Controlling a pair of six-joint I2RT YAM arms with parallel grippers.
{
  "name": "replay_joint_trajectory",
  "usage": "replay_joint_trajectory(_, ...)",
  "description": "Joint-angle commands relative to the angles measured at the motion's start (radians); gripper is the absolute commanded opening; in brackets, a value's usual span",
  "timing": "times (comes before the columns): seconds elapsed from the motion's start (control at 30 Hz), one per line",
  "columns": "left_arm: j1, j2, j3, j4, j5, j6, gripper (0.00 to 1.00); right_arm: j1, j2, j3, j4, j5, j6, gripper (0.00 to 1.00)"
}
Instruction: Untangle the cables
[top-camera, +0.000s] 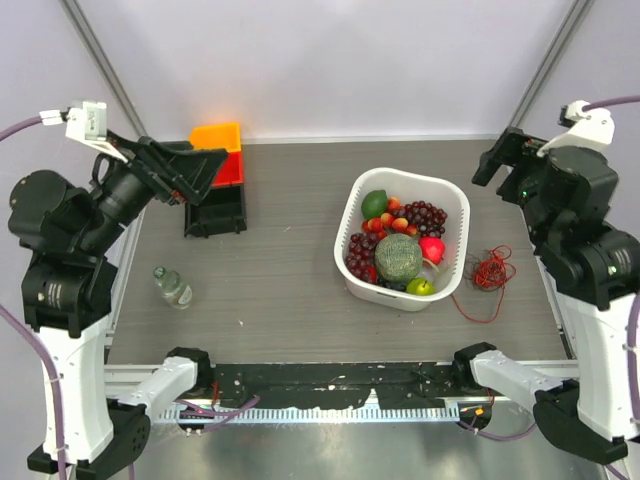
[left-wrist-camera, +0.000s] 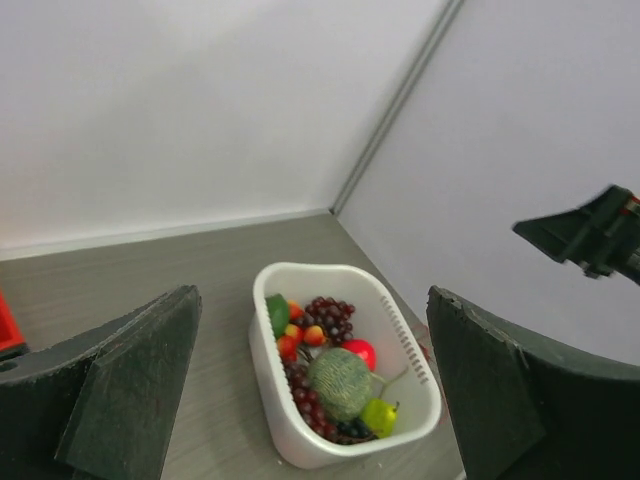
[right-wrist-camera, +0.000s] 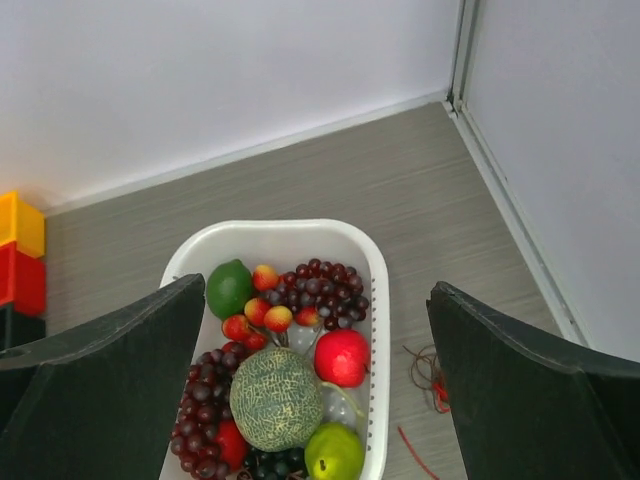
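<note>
Starting on the left: the left gripper (top-camera: 212, 168) is up in the air over the far-left corner of the tabletop (top-camera: 290, 250). Its jaws are spread wide and there's nothing in them. Near the left edge, closer to the front, a small clear water bottle (top-camera: 172, 287) stands upright. Back in that far-left corner is a stack of bins (top-camera: 218, 137), orange-yellow on top, then red, then black. From overhead the left gripper partly overlaps them.

Right of centre is the white basket (top-camera: 455, 205), full of fruit (top-camera: 398, 257): a netted green melon, dark grapes, a lime, something red and round, and a green pear at the near end.

The cables (top-camera: 490, 270) are on the tabletop just beside the basket's right wall, close to the right edge. They're a small loose scribble of thin red wire with a darker strand mixed in, and one red loop trails toward the near edge. Nothing is touching them.

The right gripper (top-camera: 497, 160) hangs above the far-right corner, well apart from the cables, jaws wide apart and empty too.
</note>
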Motion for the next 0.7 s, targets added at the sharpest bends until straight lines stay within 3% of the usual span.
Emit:
replay_joint_trajectory(0.0,-0.001,0.074,-0.031,0.013,0.156,-0.092,1.0,-0.004,0.092,0.001,-0.038,-0.019,0.041,0.98)
replay_joint_trajectory(0.13,-0.05,0.069,-0.098,0.02,0.213,-0.129,1.0,-0.028,0.084,-0.105,0.035,0.155,0.141,0.98)
replay_joint_trajectory(0.2,-0.079,0.046,-0.147,0.019,0.215,-0.135,1.0,-0.097,0.122,-0.114,0.021,0.177,0.17,0.98)
replay_joint_trajectory(0.3,-0.135,0.014,-0.216,0.019,0.224,-0.132,1.0,-0.337,0.172,-0.177,0.038,0.075,0.222,0.96)
replay_joint_trajectory(0.53,-0.324,-0.026,-0.37,0.01,0.218,-0.114,1.0,-0.716,0.273,-0.402,0.104,-0.054,0.372,0.98)
replay_joint_trajectory(0.67,-0.382,-0.041,-0.431,-0.001,0.199,-0.115,1.0,-0.806,0.329,-0.569,0.194,-0.186,0.389,0.97)
